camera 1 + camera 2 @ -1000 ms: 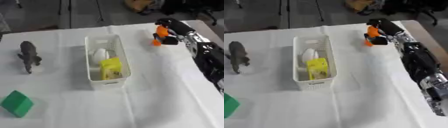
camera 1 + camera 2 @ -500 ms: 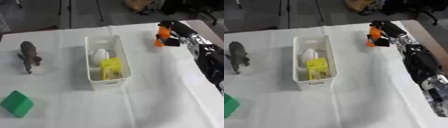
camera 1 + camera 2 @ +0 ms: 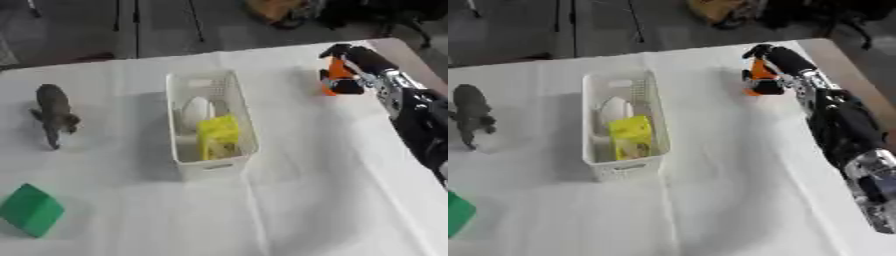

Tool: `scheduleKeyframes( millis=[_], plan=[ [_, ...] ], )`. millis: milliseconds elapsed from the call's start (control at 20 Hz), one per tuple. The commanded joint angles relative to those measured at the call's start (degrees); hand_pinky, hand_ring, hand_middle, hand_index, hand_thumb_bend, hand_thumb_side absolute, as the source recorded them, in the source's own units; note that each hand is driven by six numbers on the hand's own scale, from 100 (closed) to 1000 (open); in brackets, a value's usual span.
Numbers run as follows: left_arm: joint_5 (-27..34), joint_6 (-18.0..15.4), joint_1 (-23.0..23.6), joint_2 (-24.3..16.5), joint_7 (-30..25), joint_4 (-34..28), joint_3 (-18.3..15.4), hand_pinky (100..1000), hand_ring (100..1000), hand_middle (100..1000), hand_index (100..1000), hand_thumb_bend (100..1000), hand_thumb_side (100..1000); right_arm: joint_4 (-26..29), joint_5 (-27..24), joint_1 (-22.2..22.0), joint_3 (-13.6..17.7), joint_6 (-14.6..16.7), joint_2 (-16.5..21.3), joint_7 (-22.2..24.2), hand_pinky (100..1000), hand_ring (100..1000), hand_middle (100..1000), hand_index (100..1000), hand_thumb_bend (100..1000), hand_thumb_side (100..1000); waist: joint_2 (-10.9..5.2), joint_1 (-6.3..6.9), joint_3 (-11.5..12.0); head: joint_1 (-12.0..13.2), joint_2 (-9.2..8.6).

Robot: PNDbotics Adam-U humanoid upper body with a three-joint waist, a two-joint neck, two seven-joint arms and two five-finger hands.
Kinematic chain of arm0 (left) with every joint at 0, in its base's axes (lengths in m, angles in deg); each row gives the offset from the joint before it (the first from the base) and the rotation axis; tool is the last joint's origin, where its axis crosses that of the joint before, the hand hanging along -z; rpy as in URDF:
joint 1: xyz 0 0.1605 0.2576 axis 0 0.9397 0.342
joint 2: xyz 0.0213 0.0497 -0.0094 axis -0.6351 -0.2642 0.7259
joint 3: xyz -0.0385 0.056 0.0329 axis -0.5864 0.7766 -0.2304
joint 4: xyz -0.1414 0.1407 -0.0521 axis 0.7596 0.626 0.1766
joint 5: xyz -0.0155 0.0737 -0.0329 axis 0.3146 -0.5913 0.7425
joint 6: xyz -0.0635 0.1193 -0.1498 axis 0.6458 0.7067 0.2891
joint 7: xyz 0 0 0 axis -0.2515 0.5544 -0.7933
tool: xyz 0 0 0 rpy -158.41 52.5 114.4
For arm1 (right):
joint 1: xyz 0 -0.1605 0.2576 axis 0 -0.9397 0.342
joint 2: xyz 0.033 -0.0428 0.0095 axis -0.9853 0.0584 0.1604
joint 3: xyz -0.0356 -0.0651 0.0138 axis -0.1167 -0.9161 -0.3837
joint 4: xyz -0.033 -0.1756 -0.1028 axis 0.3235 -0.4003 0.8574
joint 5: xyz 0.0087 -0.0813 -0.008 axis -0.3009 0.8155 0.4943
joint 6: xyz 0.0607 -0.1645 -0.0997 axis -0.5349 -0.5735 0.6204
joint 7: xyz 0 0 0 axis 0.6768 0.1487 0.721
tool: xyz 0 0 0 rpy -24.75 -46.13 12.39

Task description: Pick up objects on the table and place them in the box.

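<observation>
A white slatted box [image 3: 212, 124] stands mid-table, long side running away from me. Inside lie a white rounded object [image 3: 196, 109] and a yellow object [image 3: 219, 136]. At the far right my right hand [image 3: 353, 66] has its black fingers curled round a small orange object [image 3: 332, 75]; I cannot tell whether the object is off the cloth. A grey animal figure [image 3: 55, 114] lies at the left. A green block [image 3: 31, 209] sits at the near left. My left hand shows in no view.
A white cloth covers the table [image 3: 297, 200], whose right edge [image 3: 846, 62] runs close to my right arm. Beyond the far edge are a dark floor, stand legs [image 3: 131, 20] and a tan item [image 3: 715, 10].
The right hand, curled on the orange object, has shifted slightly down and to the right. Everything else stays put.
</observation>
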Motion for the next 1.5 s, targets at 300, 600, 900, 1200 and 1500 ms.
scheduleKeyframes(
  millis=[300, 600, 900, 1200, 1500],
  plan=[
    [0.2, 0.0, -0.3, -1.2, -0.2, -0.8, -0.3, 649, 713, 692, 777, 197, 1000, 4.0, -7.2, 0.0, -0.1, 1.3, 2.1, -0.6, 244, 517, 690, 752, 145, 100, -1.30, -0.10, -0.5, 0.0, -0.51],
    [0.2, -0.1, -0.1, -1.1, -0.2, -0.7, -0.3, 650, 715, 693, 778, 196, 1000, 10.1, -9.9, 0.5, -0.3, 3.2, 2.2, -0.5, 244, 514, 682, 755, 167, 100, -1.69, -0.29, -0.8, 0.1, -0.51],
    [0.1, -0.2, -0.1, -1.1, -0.3, -0.7, -0.3, 651, 716, 694, 778, 196, 1000, 19.1, -14.3, 1.2, -2.5, 5.6, 1.4, 1.6, 255, 519, 671, 755, 111, 100, -2.18, -0.56, -1.2, 0.2, -0.33],
    [0.1, -0.2, -0.1, -0.9, -0.2, -0.7, -0.3, 651, 716, 694, 778, 197, 1000, 27.9, -19.7, 1.9, -6.5, 10.8, -0.3, 5.2, 264, 525, 661, 754, 100, 100, -2.57, -0.41, -1.3, 0.3, -0.22],
    [0.2, -0.2, -0.2, -0.8, -0.1, -0.7, -0.3, 651, 716, 694, 778, 196, 1000, 36.8, -25.2, 1.2, -9.5, 11.7, -1.9, 10.5, 264, 526, 659, 753, 187, 100, -2.73, -0.27, -1.1, 0.5, -0.10]
  ],
)
